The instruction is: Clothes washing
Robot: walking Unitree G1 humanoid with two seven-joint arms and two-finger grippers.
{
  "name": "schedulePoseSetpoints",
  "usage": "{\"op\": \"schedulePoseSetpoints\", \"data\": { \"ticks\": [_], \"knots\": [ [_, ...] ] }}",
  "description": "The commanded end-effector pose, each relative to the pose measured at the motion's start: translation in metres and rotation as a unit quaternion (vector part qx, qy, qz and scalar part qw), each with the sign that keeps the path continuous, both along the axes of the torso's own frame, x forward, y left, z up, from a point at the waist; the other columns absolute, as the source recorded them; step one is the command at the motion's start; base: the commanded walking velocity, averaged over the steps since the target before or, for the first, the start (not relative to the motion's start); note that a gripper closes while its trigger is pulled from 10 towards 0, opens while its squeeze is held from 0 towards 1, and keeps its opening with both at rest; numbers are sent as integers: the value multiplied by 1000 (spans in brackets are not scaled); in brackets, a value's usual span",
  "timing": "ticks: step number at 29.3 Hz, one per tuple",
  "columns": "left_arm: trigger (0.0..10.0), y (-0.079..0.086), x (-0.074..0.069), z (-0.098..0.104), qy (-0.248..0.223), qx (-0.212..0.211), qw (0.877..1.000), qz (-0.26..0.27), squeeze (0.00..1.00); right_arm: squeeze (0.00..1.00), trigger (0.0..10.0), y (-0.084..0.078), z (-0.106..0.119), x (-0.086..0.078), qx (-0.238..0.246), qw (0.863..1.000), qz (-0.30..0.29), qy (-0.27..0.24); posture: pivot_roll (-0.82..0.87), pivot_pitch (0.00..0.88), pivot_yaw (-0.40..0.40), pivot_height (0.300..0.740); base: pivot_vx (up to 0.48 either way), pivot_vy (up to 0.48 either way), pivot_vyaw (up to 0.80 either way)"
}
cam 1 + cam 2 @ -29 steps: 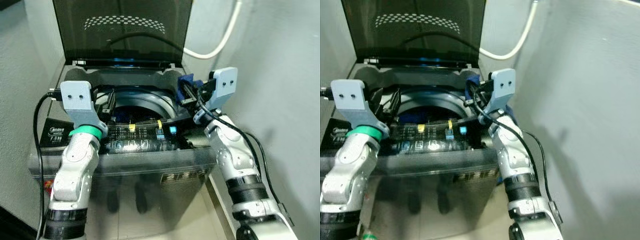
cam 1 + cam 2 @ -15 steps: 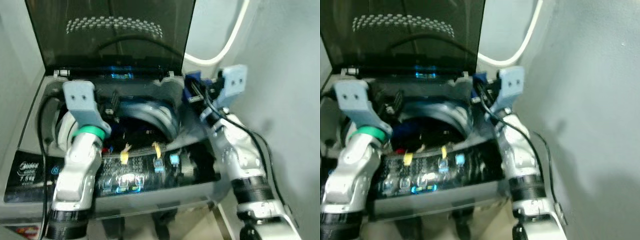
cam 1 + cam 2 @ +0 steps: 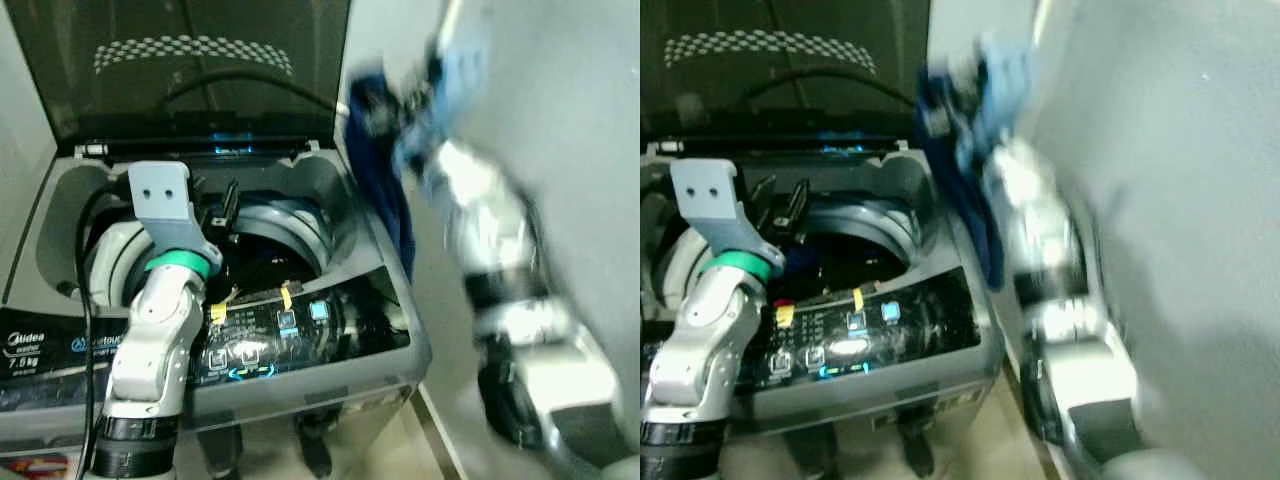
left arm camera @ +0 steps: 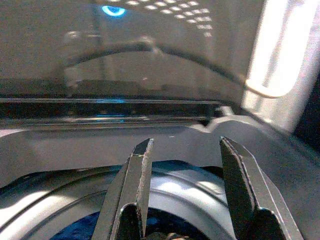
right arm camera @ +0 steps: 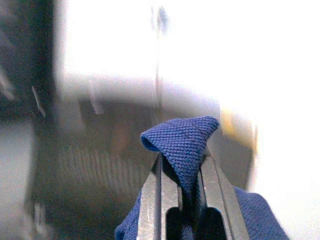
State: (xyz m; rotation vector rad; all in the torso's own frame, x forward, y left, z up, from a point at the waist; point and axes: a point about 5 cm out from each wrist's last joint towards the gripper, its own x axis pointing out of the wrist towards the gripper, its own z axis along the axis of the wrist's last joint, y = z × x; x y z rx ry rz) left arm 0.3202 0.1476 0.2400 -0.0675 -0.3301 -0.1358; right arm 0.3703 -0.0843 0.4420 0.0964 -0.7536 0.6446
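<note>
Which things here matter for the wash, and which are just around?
Job: open-lidded grey top-loading washing machine; its round steel drum; dark blue woven cloth clamped in the right pincer; open left pincer over the drum.

Around: white hose; grey wall.

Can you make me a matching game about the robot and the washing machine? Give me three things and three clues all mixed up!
Things:
1. left gripper
2. right gripper
3. washing machine lid

Clues:
A. standing up open
B. shut on the blue cloth
C. fingers apart, holding nothing, over the drum

Pairs: 1-C, 2-B, 3-A
</note>
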Motion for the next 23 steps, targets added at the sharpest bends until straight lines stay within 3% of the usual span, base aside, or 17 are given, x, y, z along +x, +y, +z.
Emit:
{"op": "schedulePoseSetpoints", "data": {
  "ticks": [1, 3, 5, 6, 7, 8, 13, 15, 16, 17, 18, 20, 21, 22, 23],
  "knots": [
    [10000, 0, 0, -1, 2, 2, 1000, -5, 0, 0, 10000, -20, 50, -15, 99, 994, 13, -50, 59, 25, -15, 740, 0, 0, 0],
    [10000, 1, -2, -2, 2, 5, 1000, -2, 0, 0, 10000, -54, 117, -48, 274, 953, 93, -89, 68, 32, -30, 740, 0, 0, 0],
    [10000, 1, -2, -2, 2, 5, 1000, -2, 0, 0, 10000, -54, 117, -48, 274, 953, 93, -89, 68, 32, -30, 740, 0, 0, 0],
    [10000, 3, -3, -2, 2, 6, 1000, 3, 0, 0, 10000, -65, 131, -58, 316, 935, 125, -98, 68, 32, -30, 740, 0, 0, 0],
    [10000, 3, -3, -2, 2, 6, 1000, 3, 0, 0, 10000, -65, 131, -58, 316, 935, 125, -98, 68, 32, -30, 740, 0, 0, 0],
    [10000, 6, -4, -2, 3, 4, 1000, 10, 0, 0, 10000, -71, 139, -65, 335, 925, 149, -101, 81, 35, -57, 740, 0, 0, 0],
    [10000, 9, -7, -4, 3, 2, 1000, 19, 0, 0, 10000, -66, 129, -53, 302, 941, 138, -68, 88, 36, -65, 740, 0, 0, 0],
    [10000, 7, -7, -4, 3, 4, 1000, 15, 0, 0, 10000, -41, 85, -19, 222, 969, 105, 19, 88, 34, -57, 740, 0, 0, 0],
    [10000, 7, -7, -4, 3, 4, 1000, 15, 0, 0, 10000, -41, 85, -19, 222, 969, 105, 19, 88, 34, -57, 740, 0, 0, 0],
    [10000, 6, -7, -4, 3, 4, 1000, 12, 0, 0, 10000, -25, 54, -1, 171, 977, 105, 76, 83, 32, -49, 740, 0, 0, 0],
    [10000, 4, -5, -3, 3, 3, 1000, 6, 0, 0, 10000, 3, -10, 22, 50, 979, 101, 169, 82, 33, -42, 740, 0, 0, 0],
    [10000, 4, -5, -3, 3, 3, 1000, 6, 0, 0, 10000, 3, -10, 22, 50, 979, 101, 169, 82, 33, -42, 740, 0, 0, 0],
    [10000, 3, -5, -2, 3, 3, 1000, 3, 0, 0, 10000, 14, -40, 28, -9, 974, 100, 205, 82, 33, -42, 740, 0, 0, 0],
    [10000, 3, -5, -2, 3, 3, 1000, 3, 0, 0, 10000, 14, -40, 28, -9, 974, 100, 205, 82, 33, -42, 740, 0, 0, 0],
    [10000, 1, -4, -2, 4, 4, 1000, -3, 0, 0, 10000, 24, -77, 32, -86, 963, 95, 235, 80, 33, -39, 740, 0, 0, 0]
  ]
}}
